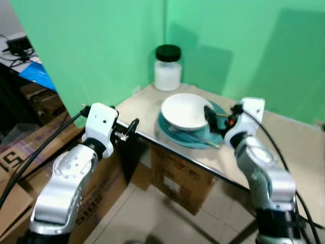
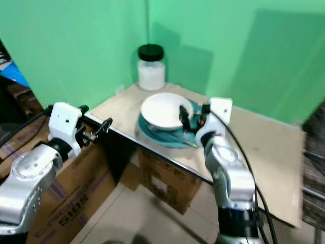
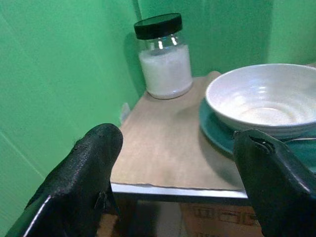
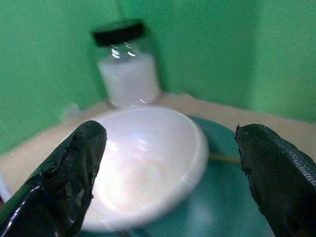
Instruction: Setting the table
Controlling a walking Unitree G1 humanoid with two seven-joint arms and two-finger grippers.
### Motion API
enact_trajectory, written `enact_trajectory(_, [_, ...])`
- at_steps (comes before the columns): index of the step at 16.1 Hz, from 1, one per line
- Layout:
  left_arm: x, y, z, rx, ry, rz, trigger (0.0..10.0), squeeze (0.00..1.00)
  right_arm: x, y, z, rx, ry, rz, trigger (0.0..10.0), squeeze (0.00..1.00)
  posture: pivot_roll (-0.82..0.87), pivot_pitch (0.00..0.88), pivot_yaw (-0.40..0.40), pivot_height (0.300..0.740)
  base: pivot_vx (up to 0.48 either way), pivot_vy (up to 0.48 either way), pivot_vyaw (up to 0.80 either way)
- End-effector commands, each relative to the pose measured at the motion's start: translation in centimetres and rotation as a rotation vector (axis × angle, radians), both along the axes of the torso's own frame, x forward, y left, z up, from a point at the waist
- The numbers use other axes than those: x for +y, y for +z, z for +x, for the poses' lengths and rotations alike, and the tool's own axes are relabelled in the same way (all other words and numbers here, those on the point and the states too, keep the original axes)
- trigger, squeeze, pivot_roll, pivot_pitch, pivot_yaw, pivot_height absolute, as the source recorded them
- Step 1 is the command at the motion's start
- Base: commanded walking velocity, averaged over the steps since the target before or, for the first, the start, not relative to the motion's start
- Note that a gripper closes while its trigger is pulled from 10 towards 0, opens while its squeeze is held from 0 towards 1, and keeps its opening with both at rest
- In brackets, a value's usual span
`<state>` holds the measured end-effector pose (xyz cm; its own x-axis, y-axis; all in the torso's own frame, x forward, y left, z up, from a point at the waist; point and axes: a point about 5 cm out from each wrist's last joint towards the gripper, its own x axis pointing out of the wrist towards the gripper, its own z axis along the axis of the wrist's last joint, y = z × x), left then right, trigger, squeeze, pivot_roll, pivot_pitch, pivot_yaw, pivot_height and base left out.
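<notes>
A white bowl (image 1: 185,110) sits on a teal plate (image 1: 171,133) near the table's (image 1: 289,145) front edge. A thin metal utensil (image 1: 199,138) lies across the plate's near rim. My right gripper (image 1: 214,118) is open, just right of the bowl, its fingers (image 4: 79,163) spread to either side of the bowl (image 4: 148,163) in the right wrist view. My left gripper (image 1: 128,130) is open at the table's left corner, apart from the plate, and faces the bowl (image 3: 261,96) and a jar (image 3: 164,57).
A glass jar (image 1: 167,68) with a black lid and white contents stands at the table's back corner against the green wall. Cardboard boxes (image 1: 179,179) sit under the table, with more (image 1: 30,152) on the left. The table's right half is bare.
</notes>
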<state>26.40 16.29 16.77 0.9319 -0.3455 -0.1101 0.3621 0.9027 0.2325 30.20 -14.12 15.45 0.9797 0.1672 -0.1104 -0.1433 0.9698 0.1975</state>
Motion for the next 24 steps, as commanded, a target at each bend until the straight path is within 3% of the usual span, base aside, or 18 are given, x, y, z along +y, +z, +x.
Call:
enact_trajectory(1, [-0.1, 0.2, 0.0, -0.002, -0.041, 0.005, 10.0, 0.00, 0.9, 1.1, 0.2, -0.014, 0.032, -0.002, 10.0, 0.00, 0.18, 0.000, 0.016, 0.740, 0.000, 0.000, 0.00])
enact_trajectory(4, [-1.1, 0.0, -0.4, 0.033, -0.198, 0.036, 10.0, 0.00, 0.3, 1.1, 1.6, 0.128, -0.015, -0.063, 10.0, 0.00, 0.19, 0.000, 0.002, 0.740, 0.000, 0.000, 0.00])
enact_trajectory(8, [-1.2, -0.4, -0.8, 0.115, -0.367, 0.099, 10.0, 0.00, -0.2, -0.2, 3.4, 0.372, -0.046, 0.057, 10.0, 0.00, 0.19, 0.000, -0.006, 0.740, 0.000, 0.000, 0.00])
enact_trajectory(11, [-1.2, -0.4, -0.7, 0.121, -0.384, 0.111, 10.0, 0.00, 1.0, -0.4, 4.1, 0.443, 0.010, 0.180, 10.0, 0.00, 0.19, 0.000, -0.003, 0.740, 0.000, 0.000, 0.00])
enact_trajectory(12, [-1.2, -0.5, -0.7, 0.124, -0.393, 0.113, 10.0, 0.00, 1.5, -0.6, 4.6, 0.479, 0.017, 0.236, 9.4, 0.00, 0.19, 0.000, -0.006, 0.740, 0.000, 0.000, 0.00])
enact_trajectory(13, [-1.2, -0.4, -0.7, 0.125, -0.396, 0.114, 10.0, 0.00, 1.6, -0.7, 4.7, 0.488, 0.016, 0.247, 4.1, 0.00, 0.19, 0.000, -0.008, 0.740, 0.000, 0.000, 0.00])
enact_trajectory(14, [-1.2, -0.4, -0.7, 0.125, -0.400, 0.117, 10.0, 0.00, 1.9, -0.8, 5.1, 0.505, 0.017, 0.290, 1.4, 0.00, 0.20, 0.000, -0.009, 0.740, 0.000, 0.000, 0.00])
enact_trajectory(15, [-1.2, -0.4, -0.7, 0.126, -0.403, 0.118, 10.0, 0.00, 2.2, -1.0, 5.5, 0.515, 0.004, 0.315, 0.0, 0.00, 0.20, 0.000, -0.010, 0.740, 0.000, 0.000, 0.00])
enact_trajectory(24, [-1.2, -0.4, -0.6, 0.124, -0.409, 0.133, 10.0, 0.00, 2.5, -1.8, 6.5, 0.530, -0.071, 0.406, 0.0, 0.00, 0.20, 0.000, -0.010, 0.740, 0.000, 0.000, 0.00])
